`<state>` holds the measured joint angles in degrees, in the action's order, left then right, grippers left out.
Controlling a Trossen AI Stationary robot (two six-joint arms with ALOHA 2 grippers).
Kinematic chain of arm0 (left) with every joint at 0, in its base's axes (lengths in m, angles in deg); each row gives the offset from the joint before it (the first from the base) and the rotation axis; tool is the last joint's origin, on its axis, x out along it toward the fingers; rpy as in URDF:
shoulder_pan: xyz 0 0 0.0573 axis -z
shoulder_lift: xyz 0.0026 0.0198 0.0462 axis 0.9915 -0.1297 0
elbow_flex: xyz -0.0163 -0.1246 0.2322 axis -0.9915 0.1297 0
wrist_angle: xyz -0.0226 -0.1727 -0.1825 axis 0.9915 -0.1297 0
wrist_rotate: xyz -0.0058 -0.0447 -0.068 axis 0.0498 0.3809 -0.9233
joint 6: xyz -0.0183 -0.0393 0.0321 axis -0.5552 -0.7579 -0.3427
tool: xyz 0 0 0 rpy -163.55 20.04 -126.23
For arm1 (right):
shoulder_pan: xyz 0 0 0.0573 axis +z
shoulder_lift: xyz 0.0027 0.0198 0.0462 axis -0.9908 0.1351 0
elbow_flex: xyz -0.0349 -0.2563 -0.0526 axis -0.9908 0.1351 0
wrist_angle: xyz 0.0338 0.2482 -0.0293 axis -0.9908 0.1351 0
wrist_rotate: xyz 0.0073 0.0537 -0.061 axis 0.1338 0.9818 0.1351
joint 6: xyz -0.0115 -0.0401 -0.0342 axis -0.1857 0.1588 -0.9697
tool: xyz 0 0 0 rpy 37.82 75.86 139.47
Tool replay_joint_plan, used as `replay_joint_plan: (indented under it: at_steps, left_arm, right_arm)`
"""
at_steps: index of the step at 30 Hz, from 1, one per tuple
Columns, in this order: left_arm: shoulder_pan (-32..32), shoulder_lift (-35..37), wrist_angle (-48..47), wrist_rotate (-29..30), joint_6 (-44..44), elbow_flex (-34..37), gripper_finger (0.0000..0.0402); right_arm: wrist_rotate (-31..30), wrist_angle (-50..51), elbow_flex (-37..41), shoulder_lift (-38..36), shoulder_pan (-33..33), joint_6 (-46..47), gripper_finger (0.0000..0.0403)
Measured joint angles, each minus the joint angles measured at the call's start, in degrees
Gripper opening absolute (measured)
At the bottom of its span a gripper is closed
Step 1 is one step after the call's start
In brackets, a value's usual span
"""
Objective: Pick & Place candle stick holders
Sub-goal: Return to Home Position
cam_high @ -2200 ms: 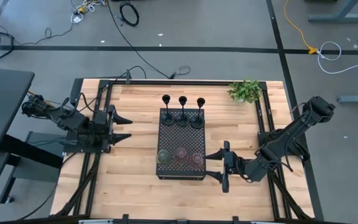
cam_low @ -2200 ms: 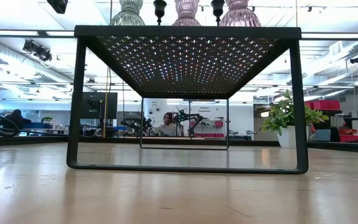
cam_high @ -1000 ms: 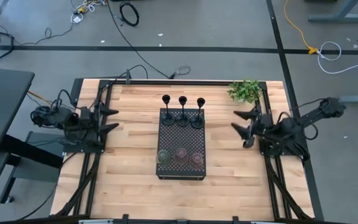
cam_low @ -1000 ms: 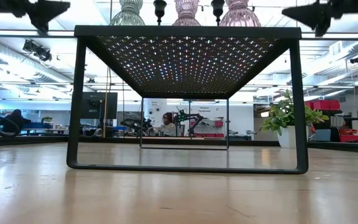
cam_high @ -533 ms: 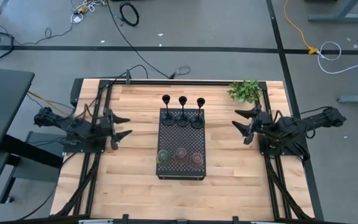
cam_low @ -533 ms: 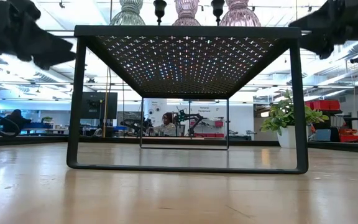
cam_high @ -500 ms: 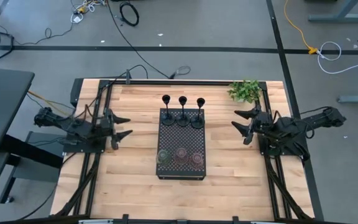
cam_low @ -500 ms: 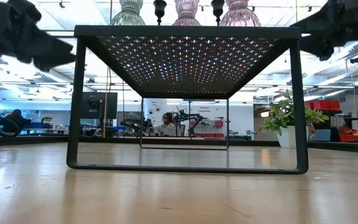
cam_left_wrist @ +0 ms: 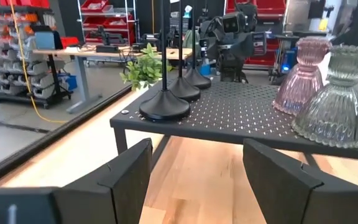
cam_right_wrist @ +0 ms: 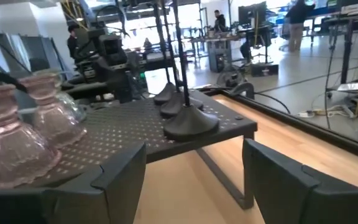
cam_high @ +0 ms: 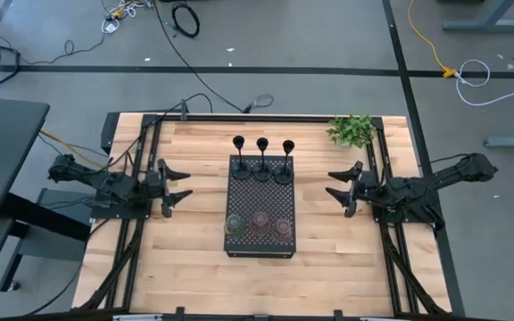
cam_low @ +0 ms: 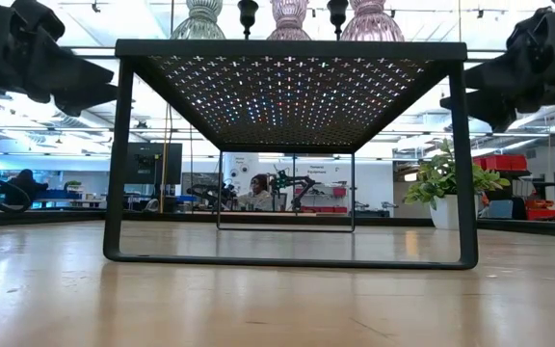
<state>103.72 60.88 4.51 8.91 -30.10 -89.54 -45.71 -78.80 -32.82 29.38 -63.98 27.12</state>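
a black perforated shelf (cam_high: 261,198) on thin legs stands in the middle of the wooden table (cam_high: 194,259), and all six candle stick holders sit on top of it in two rows. the three slim black candle stick holders (cam_high: 262,166) line the far edge, upright on their round bases and evenly spaced. along the near edge stand the three squat glass ones: the olive-green candle stick holder (cam_high: 236,224) at the end toward the left arm, a pink glass candle stick holder (cam_high: 261,221) in the middle, and a second pink glass candle stick holder (cam_high: 282,227) at the end toward the right arm, all close together, though i cannot tell whether they touch. the left gripper (cam_high: 188,183) hangs above the table well to the left of the shelf, its fingers spread apart with nothing between them, pointing toward the shelf. the right gripper (cam_high: 328,184) mirrors it on the other side, well apart from the shelf, fingers also spread and empty, aimed back at the shelf. in the low view both grippers show at about the height of the shelf top, clear of the tabletop. a small leafy green plant (cam_high: 352,130) sits at the far right corner of the table, beyond the right gripper.
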Motion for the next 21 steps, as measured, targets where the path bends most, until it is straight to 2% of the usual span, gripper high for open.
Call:
replay_joint_plan:
  at_steps: [4, 21]
  left_arm:
    - [0.0, 0.0, 0.0, 0.0, -2.4, 0.0, 0.0252]
    - [0.0, 0.0, 0.2, 0.0, -2.4, 0.0, 0.0252]
  right_arm:
    - [0.4, 0.0, 0.0, 0.0, 0.0, 0.0, 0.0263]
    - [0.3, 0.0, 0.0, 0.0, 0.0, -0.2, 0.0263]
